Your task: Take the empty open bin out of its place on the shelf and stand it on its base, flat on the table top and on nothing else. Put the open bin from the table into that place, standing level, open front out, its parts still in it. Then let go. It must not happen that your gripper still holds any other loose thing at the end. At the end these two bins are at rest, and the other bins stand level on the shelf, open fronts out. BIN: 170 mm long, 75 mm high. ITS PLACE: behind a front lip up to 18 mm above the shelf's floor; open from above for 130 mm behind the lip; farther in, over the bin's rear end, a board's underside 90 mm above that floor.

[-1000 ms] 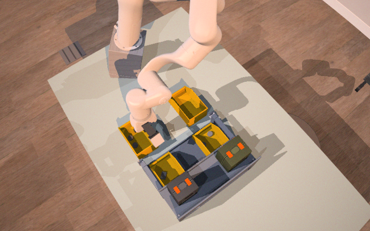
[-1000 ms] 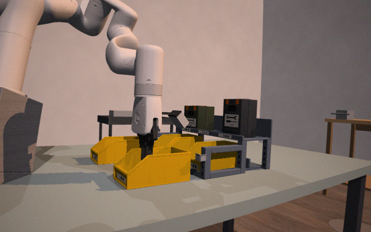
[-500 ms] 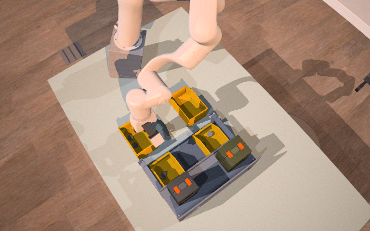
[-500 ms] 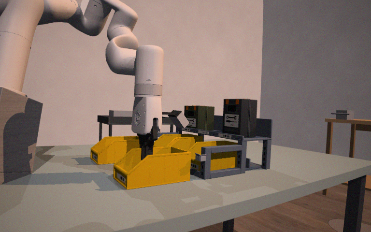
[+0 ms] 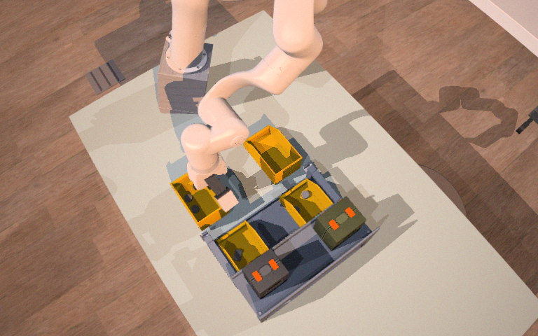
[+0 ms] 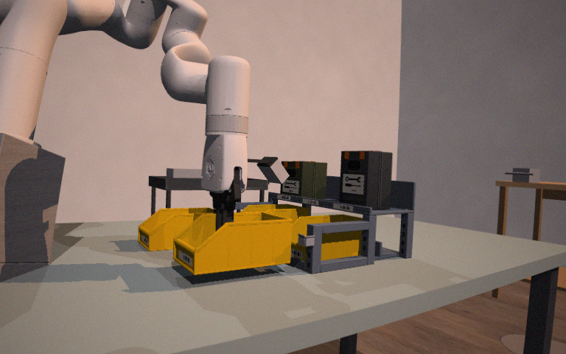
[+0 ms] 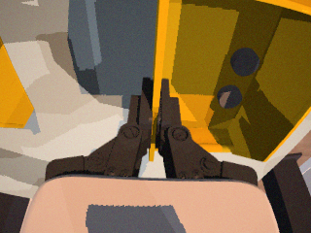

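My gripper (image 6: 224,223) (image 7: 155,93) is shut on the side wall of the yellow bin with parts (image 5: 204,199) (image 6: 242,245) (image 7: 209,39). This bin hangs a little above the table top, roughly level, its low front toward the robot base and a shadow under it. Two dark round parts (image 5: 195,208) (image 7: 244,61) lie in it. The empty bin (image 5: 277,152) (image 6: 161,235) (image 7: 12,97) stands on the table to its side. The bin place (image 5: 273,221) on the shelf is vacant, between two shelved bins. The fingers are hidden in the top view.
A shelved bin (image 5: 242,243) with a dark part and another shelved bin (image 5: 309,204) with a round part flank the place. A black toolbox (image 5: 265,273) (image 6: 365,179) and a green toolbox (image 5: 339,223) (image 6: 309,179) stand on the upper board. A grey side frame (image 6: 342,264) borders the shelf.
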Controlling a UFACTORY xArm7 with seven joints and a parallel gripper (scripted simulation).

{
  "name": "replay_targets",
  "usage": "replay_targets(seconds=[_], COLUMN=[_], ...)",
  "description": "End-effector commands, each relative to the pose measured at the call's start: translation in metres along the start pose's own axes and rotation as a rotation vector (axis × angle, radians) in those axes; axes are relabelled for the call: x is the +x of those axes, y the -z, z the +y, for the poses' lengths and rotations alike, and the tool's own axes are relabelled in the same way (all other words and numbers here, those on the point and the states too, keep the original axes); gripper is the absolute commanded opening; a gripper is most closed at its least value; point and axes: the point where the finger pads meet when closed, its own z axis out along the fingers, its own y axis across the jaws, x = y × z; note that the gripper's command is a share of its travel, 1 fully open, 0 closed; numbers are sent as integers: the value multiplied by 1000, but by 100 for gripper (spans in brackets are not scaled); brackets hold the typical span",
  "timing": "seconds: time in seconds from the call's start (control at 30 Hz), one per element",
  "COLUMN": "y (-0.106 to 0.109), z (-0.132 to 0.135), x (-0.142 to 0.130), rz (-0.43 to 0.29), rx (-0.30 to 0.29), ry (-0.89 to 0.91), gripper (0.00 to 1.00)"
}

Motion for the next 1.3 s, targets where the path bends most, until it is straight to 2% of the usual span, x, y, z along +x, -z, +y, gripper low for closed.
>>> replay_targets(seconds=[0.0, 0.57, 0.7, 0.83, 1.03, 1.1, 1.27], y=[9, 12, 12, 11, 9, 9, 8], z=[1, 0, -6, -29, -81, -81, -116], x=[1, 1, 0, -1, -5, -5, -7], rz=[2, 2, 2, 2, 2, 2, 2], rx=[-2, -2, -2, -2, -2, -2, -2], ry=[0, 0, -1, -2, -4, -4, -6], gripper=[0, 0, 0, 0, 0, 0, 0])
